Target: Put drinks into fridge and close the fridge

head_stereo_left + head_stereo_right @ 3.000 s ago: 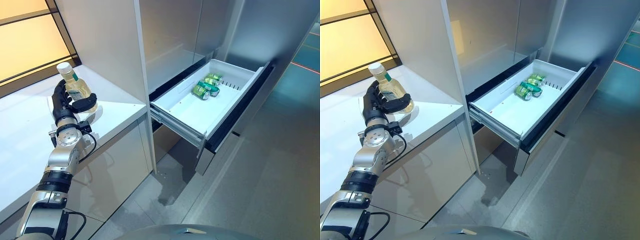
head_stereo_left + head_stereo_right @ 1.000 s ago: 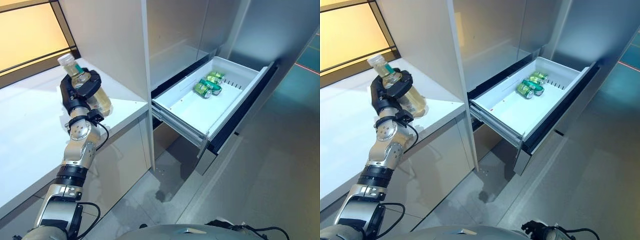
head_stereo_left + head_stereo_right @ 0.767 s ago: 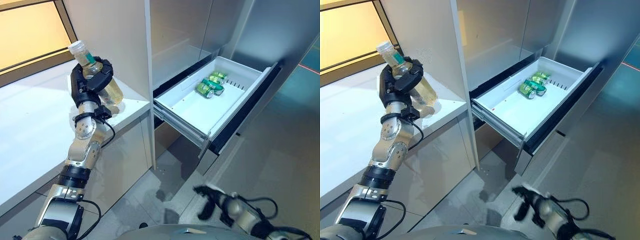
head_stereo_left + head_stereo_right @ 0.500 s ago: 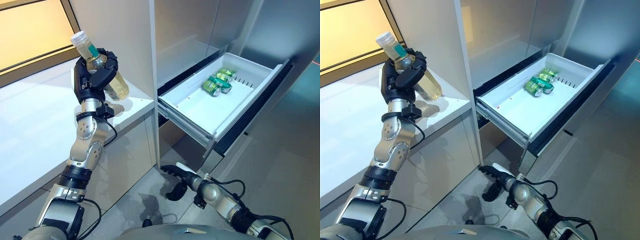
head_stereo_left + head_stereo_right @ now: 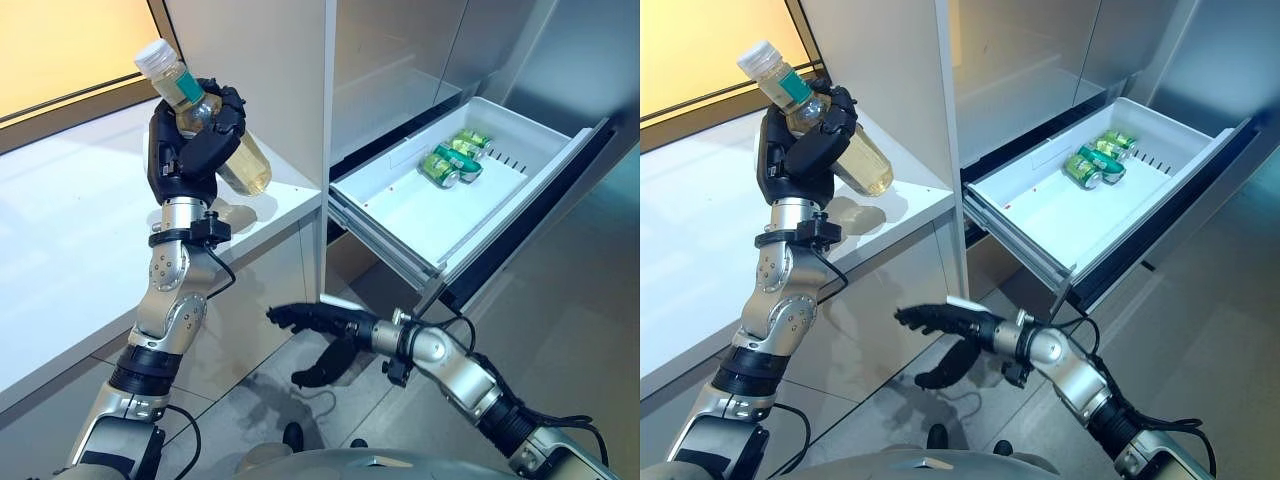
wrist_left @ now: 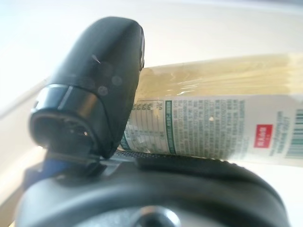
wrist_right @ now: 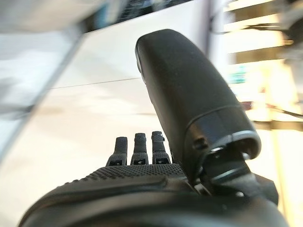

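Observation:
My left hand (image 5: 187, 150) is shut on a clear bottle (image 5: 212, 125) of yellow drink with a white cap and holds it tilted, lifted above the white counter (image 5: 70, 230). The bottle's label shows past the thumb in the left wrist view (image 6: 222, 125). My right hand (image 5: 320, 330) is open and empty, fingers stretched out low in front of the counter's cabinet, above the floor. The fridge's white drawer (image 5: 420, 215) stands pulled out at the right, with green cans (image 5: 455, 160) lying at its far end.
A tall grey panel (image 5: 265, 70) stands between the counter and the fridge. The drawer's dark front (image 5: 530, 235) juts out over the grey tiled floor (image 5: 590, 330). An orange-lit window (image 5: 70, 45) runs behind the counter.
My left hand has lifted the bottle off the counter and carried it higher. My right arm has come into view and reached leftwards, hand open. The camera has shifted.

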